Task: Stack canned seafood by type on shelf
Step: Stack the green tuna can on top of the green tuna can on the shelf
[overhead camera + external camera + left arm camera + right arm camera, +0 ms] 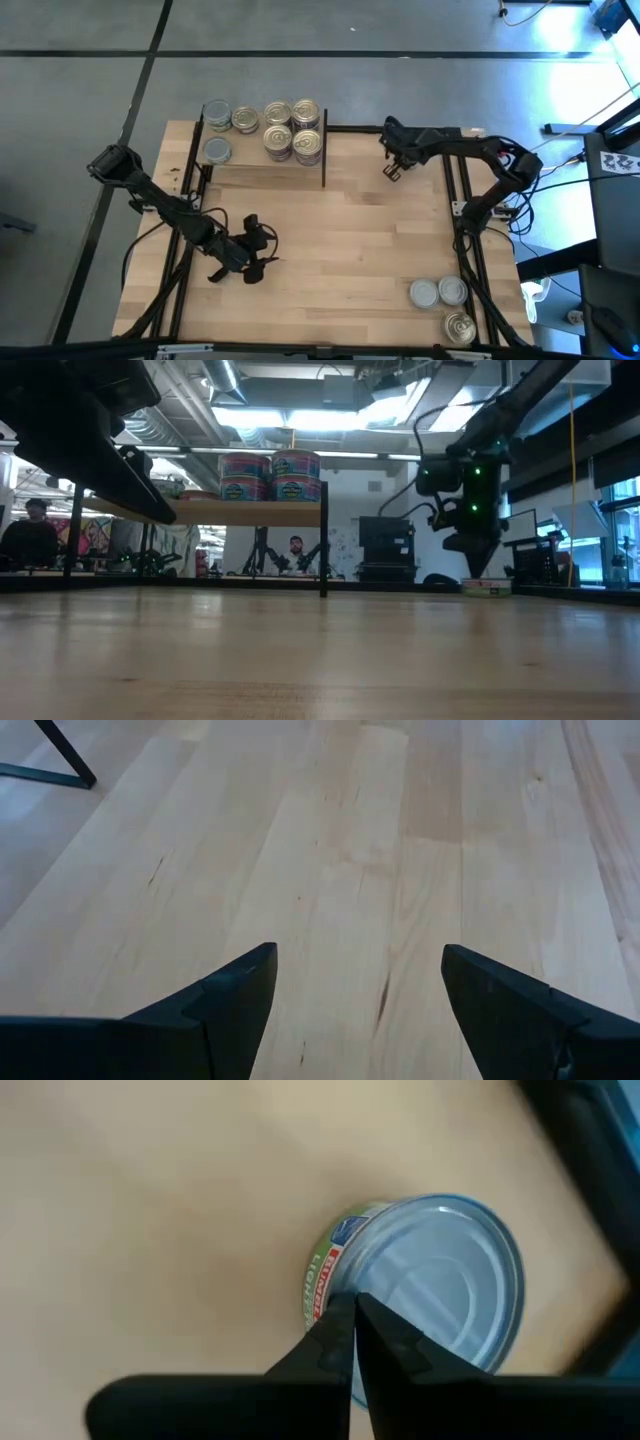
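Beside the shelf (pixel 262 170) end, right gripper (pixel 392 172) jaws closed over a tin (pixel 425 1295), left gripper (pixel 262 258) jaws wide above bare tabletop (pixel 350 240).

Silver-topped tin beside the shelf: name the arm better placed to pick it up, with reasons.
Right. The right gripper hangs directly over the silver-topped tin near the shelf, though its jaws are shut and must open first. The left gripper, jaws open, sits over bare tabletop, farther away.
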`<state>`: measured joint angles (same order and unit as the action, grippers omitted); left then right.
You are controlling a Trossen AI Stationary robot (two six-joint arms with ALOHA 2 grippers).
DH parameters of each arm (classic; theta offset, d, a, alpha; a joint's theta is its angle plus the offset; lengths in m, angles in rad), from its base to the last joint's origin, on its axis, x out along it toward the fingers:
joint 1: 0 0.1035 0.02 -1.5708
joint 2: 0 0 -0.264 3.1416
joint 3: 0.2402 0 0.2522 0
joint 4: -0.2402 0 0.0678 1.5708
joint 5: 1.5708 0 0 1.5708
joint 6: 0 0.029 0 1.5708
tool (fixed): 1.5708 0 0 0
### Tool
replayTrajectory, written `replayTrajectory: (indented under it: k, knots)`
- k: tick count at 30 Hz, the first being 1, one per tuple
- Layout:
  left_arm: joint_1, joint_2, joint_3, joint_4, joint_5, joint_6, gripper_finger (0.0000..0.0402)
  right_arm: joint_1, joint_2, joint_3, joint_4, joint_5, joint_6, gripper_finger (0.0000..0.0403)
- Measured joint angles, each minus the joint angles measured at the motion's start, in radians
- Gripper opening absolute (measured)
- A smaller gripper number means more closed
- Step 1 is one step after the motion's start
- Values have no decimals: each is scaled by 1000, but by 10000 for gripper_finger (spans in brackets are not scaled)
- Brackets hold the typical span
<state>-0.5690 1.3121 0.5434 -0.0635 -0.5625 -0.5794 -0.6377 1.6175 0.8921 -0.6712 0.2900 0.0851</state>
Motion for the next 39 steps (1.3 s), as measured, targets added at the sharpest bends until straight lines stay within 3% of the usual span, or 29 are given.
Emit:
replayTrajectory:
  k: [13,22,32,39]
  knots:
    - [0,0,0,0,0,-8,280,438,2,-2,58,-25,102,17]
    - [0,0,0,1,0,-31,280,685,13,-4,275,-145,122,17]
    - [0,0,1,-1,0,-2,280,798,153,2,571,-152,112,17]
    - [26,0,1,19,-3,-22,280,825,249,103,642,-181,59,17]
